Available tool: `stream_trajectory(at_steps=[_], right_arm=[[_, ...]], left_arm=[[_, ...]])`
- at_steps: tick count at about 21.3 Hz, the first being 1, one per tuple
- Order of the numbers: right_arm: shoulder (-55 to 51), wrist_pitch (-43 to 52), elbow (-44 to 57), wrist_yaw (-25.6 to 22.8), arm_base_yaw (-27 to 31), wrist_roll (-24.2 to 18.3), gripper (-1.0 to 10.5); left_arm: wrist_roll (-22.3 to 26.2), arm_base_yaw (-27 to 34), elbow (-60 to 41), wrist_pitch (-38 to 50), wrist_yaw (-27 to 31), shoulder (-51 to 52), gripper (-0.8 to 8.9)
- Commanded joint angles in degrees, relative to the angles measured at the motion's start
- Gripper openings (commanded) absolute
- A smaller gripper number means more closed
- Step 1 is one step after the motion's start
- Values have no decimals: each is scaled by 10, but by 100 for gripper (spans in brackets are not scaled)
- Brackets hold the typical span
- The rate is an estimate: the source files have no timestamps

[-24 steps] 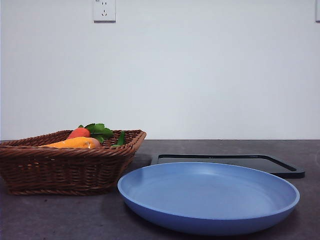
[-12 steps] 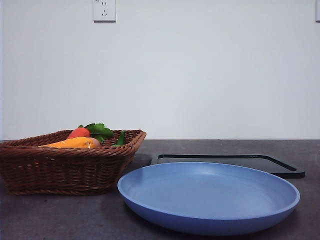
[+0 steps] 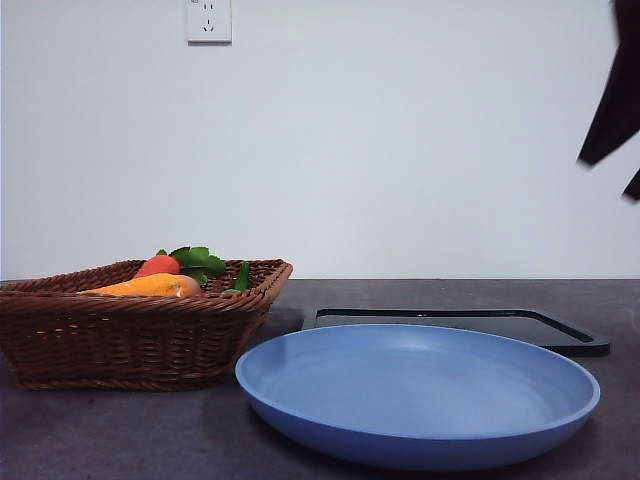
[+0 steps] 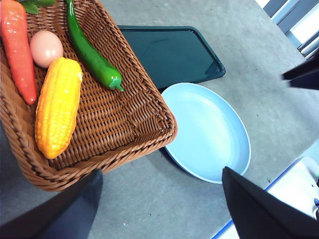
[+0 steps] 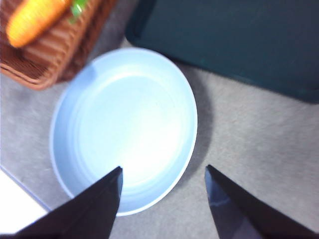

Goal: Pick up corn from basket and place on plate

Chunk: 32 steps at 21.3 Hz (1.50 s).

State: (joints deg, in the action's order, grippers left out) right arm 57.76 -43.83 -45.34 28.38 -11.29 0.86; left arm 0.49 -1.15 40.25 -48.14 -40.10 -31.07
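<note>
The orange-yellow corn [image 4: 57,107] lies in the brown wicker basket [image 4: 119,117], beside a carrot and an egg; the front view shows the corn [image 3: 145,286] just above the basket's rim [image 3: 150,305]. The blue plate [image 3: 420,395] stands right of the basket, with nothing on it. My left gripper [image 4: 160,172] hovers open, high above the basket's near corner and the plate [image 4: 207,132]. My right gripper [image 5: 163,168] hangs open above the plate [image 5: 124,124], and its view is blurred. The right arm [image 3: 620,90] shows dark at the front view's top right.
In the basket also lie a red-orange carrot [image 4: 17,47], a tan egg [image 4: 46,48] and a green pepper [image 4: 92,57]. A flat black tray [image 3: 460,325] lies behind the plate. A white wall with a socket stands at the back.
A dark arm has come into the front view at the top right, where nothing showed before. Basket, corn, plate and tray have not moved.
</note>
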Motion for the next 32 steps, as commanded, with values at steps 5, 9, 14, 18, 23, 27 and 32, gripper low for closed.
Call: stream_trajectory(at_steps=[5, 9, 14, 18, 23, 27, 32], right_arm=[[160, 67, -10, 1, -29, 7, 274], [227, 92, -10, 1, -43, 7, 273], [270, 111, -10, 1, -56, 7, 222], [283, 116, -10, 1, -59, 7, 167], [290, 118, -10, 1, -59, 7, 142], [293, 119, -10, -1, -59, 7, 68], [307, 120, -10, -38, -59, 27, 31]], left_arm=[[-1, -1, 11, 6, -1, -3, 391], [-1, -1, 11, 6, -1, -3, 391], [-1, -1, 11, 6, -1, -3, 391], [-2, -1, 11, 6, -1, -3, 391], [-2, -1, 11, 6, -1, -3, 391], [-2, -1, 11, 6, -1, -3, 391], [-2, -1, 11, 6, -1, -3, 391]])
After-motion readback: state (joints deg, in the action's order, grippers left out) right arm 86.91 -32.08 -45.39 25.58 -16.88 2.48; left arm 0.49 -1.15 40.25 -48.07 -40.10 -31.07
